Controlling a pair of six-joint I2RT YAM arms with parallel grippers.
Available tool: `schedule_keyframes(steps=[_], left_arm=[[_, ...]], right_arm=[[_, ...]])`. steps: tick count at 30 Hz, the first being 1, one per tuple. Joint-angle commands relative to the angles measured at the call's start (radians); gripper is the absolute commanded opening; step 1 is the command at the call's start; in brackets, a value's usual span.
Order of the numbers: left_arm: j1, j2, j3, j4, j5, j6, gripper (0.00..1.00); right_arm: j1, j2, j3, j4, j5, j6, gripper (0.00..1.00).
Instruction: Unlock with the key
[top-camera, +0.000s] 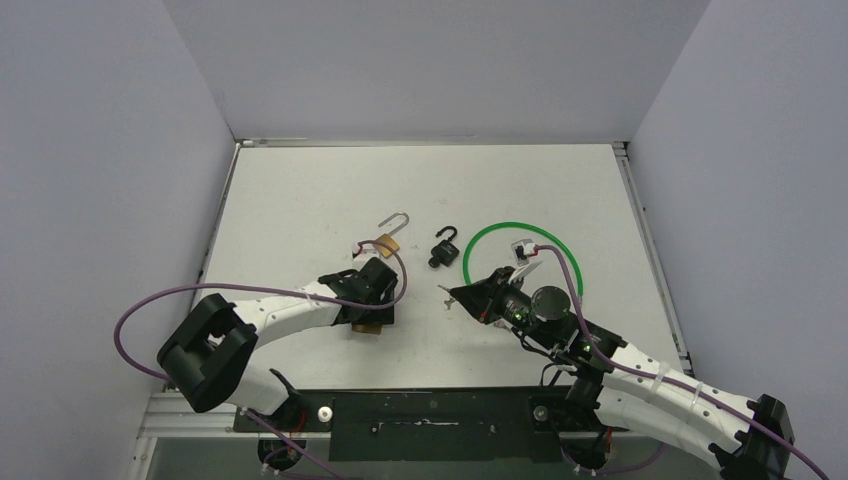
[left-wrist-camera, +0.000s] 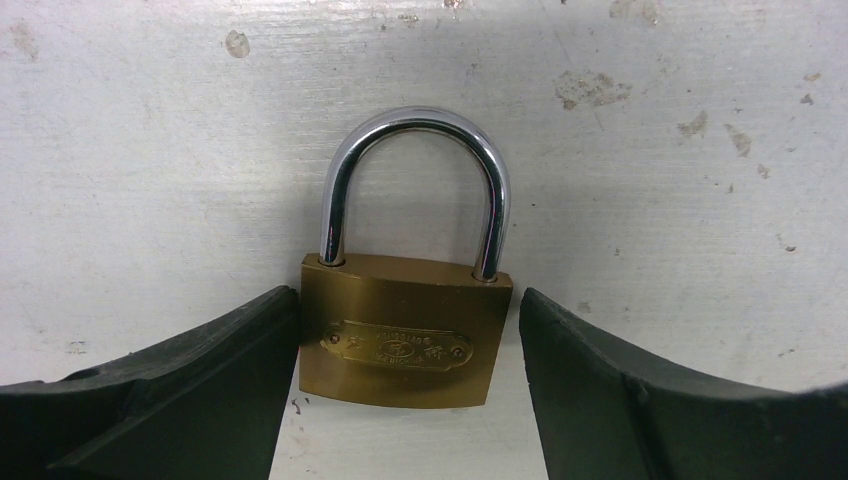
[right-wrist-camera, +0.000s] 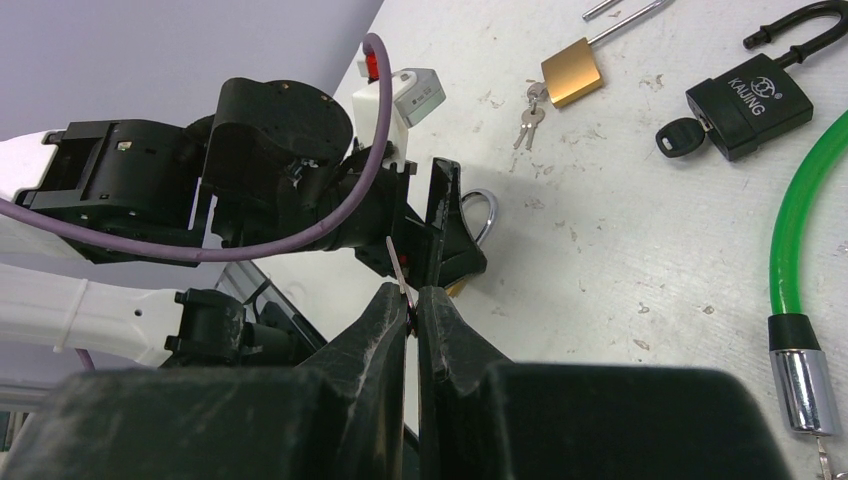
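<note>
A brass padlock (left-wrist-camera: 400, 335) with its steel shackle shut lies flat on the white table between the fingers of my left gripper (left-wrist-camera: 408, 297). The left finger touches the padlock's side and the right finger (left-wrist-camera: 600, 380) stands a small gap away. In the top view the left gripper (top-camera: 368, 305) is left of centre, with the padlock (top-camera: 368, 327) under it. My right gripper (right-wrist-camera: 413, 300) is shut on a thin silver key (right-wrist-camera: 399, 268) whose blade sticks out toward the left gripper. In the top view the right gripper (top-camera: 452, 294) is a short way right of the padlock.
A second brass padlock (top-camera: 390, 240) with a long open shackle and small keys (right-wrist-camera: 530, 112) lies behind the left gripper. A black padlock (top-camera: 445, 248) with a key in it lies nearby. A green cable lock (top-camera: 520, 235) loops behind the right gripper.
</note>
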Motion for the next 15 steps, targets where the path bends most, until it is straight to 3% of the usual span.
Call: schedule_keyframes(steps=[1, 7, 15], left_arm=[[-0.027, 0.071, -0.024, -0.076, 0.058, -0.028, 0.75], [-0.041, 0.068, -0.013, -0.090, -0.019, -0.073, 0.47], [-0.041, -0.179, -0.038, -0.010, 0.001, -0.145, 0.39]], right_arm=[[-0.005, -0.001, 0.003, 0.056, 0.008, 0.004, 0.00], [-0.005, -0.003, 0.007, 0.043, 0.019, -0.003, 0.00], [-0.006, -0.013, -0.021, 0.060, 0.011, 0.006, 0.00]])
